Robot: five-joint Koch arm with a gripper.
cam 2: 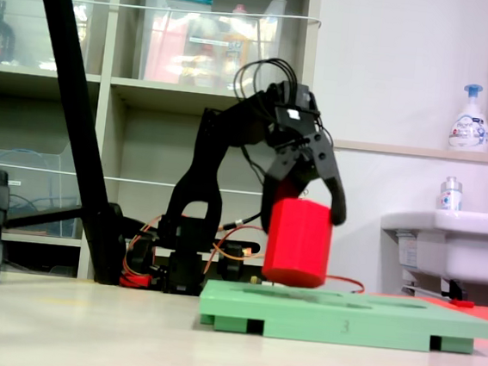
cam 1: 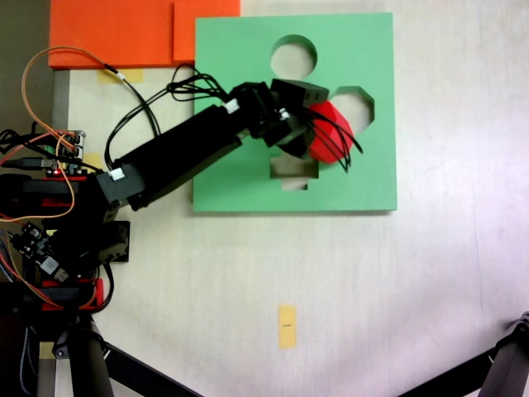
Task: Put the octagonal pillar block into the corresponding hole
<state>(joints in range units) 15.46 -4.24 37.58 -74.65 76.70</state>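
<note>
**Block held just short of its hole**

Octagonal pillar block (cam 2: 298, 242), red, hanging a little above the green board (cam 1: 231, 116), carried upright with a slight tilt, lower face near the surface but apart from it in the low fixed view. From above, lying at the lower-left edge of the corresponding hole (cam 1: 362, 103), overlapping that rim, most of the cutout open toward upper right. Pinched between the jaws of the gripper (cam 2: 303, 213), one finger down each side of the upper part. Probably needed next: a short shift toward upper right in the top-down fixed view, levelling of the sides, then straight down. Round cutout (cam 1: 293, 56) and cross-shaped cutout (cam 1: 293, 175) flanking; neither wanted.
</note>
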